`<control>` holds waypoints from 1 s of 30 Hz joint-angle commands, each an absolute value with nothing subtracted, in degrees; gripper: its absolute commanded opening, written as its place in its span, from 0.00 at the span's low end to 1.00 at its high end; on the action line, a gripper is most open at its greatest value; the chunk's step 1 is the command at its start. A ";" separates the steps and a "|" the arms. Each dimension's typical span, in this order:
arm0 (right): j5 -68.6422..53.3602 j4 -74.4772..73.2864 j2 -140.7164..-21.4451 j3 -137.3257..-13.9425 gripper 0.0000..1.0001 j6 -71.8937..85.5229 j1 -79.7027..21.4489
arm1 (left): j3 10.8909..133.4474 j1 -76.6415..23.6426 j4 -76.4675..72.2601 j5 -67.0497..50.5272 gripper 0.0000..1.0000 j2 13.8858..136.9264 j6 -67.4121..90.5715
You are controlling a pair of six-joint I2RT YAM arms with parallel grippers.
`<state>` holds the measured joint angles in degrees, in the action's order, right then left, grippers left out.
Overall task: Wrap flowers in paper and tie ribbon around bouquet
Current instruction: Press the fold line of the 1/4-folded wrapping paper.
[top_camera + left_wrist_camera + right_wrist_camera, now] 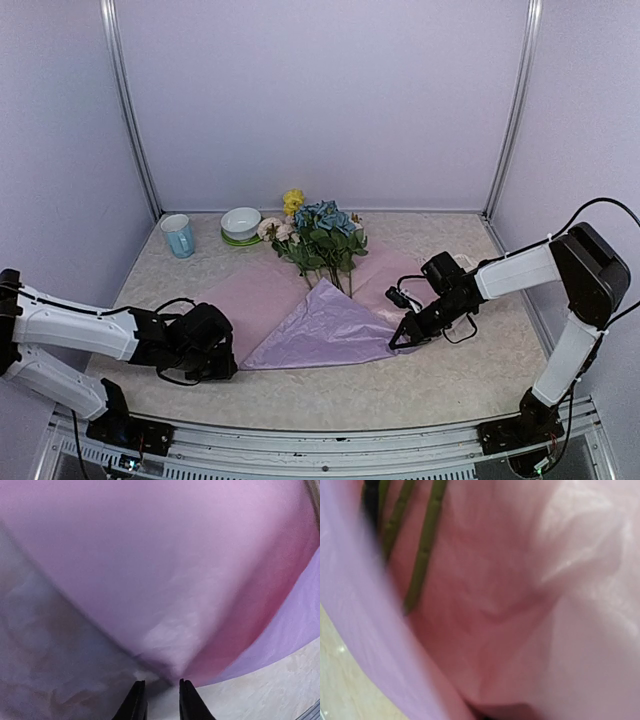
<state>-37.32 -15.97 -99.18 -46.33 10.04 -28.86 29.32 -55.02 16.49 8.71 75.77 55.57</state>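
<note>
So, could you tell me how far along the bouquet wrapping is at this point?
Done: the flowers lie on the paper, one flap folded over the stem ends. In hand: the right gripper pinches that flap's edge; the left gripper sits at the paper's near-left corner, grip unclear. Left: rolling the paper into a cone and tying a ribbon; none is around the flowers yet.

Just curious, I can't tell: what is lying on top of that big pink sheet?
The flowers lie with stems on the paper, heads toward the back wall. Its folded-over flap hides the stem ends from above, and anything else beneath.
</note>
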 commanded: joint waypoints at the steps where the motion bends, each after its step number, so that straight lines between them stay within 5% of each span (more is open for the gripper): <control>1: -36.16 -17.49 -98.96 -45.60 0.00 8.58 -28.30 | 26.11 -54.34 34.86 14.71 0.27 69.09 63.98; 5: -36.23 -17.73 -98.98 -45.38 0.00 8.42 -28.30 | 31.93 -53.81 35.97 20.19 0.28 66.53 60.17; 10: -35.74 -17.24 -98.16 -45.20 0.00 8.99 -28.30 | 50.67 -59.58 33.23 27.29 0.28 77.28 47.48; 17: -35.17 -17.19 -97.69 -45.27 0.00 10.32 -28.32 | 60.20 -59.86 18.87 12.96 0.26 97.19 31.82; 25: -30.60 -23.87 -94.06 -50.06 0.29 9.24 -28.31 | 56.02 -59.48 17.86 8.03 0.26 102.61 31.42; 30: -15.44 -32.88 -88.67 -57.79 0.30 8.81 -28.44 | 53.89 -59.00 17.72 8.46 0.24 103.29 31.34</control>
